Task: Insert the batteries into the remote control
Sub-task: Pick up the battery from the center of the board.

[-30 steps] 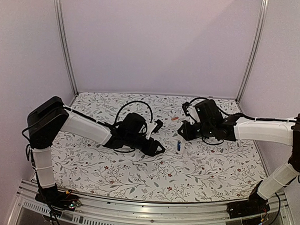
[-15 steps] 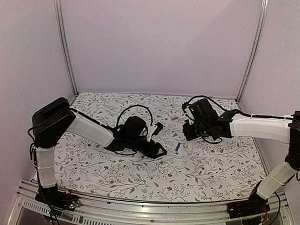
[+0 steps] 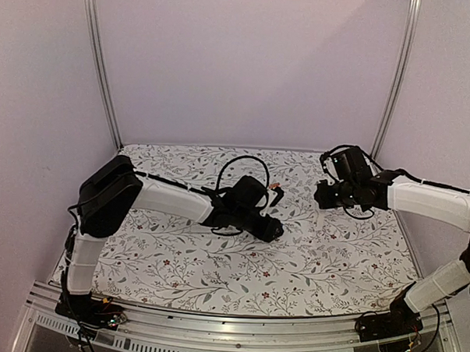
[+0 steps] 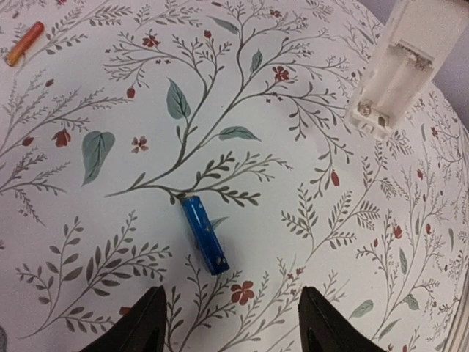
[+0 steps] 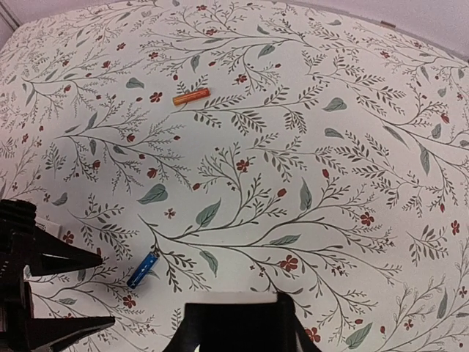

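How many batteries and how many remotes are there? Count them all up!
2 batteries: blue battery, orange battery
1 remote control
Total: 3

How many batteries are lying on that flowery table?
2. The blue battery lies just ahead of the open left gripper; the orange battery lies farther off, alone. The recess of the remote control looks empty.
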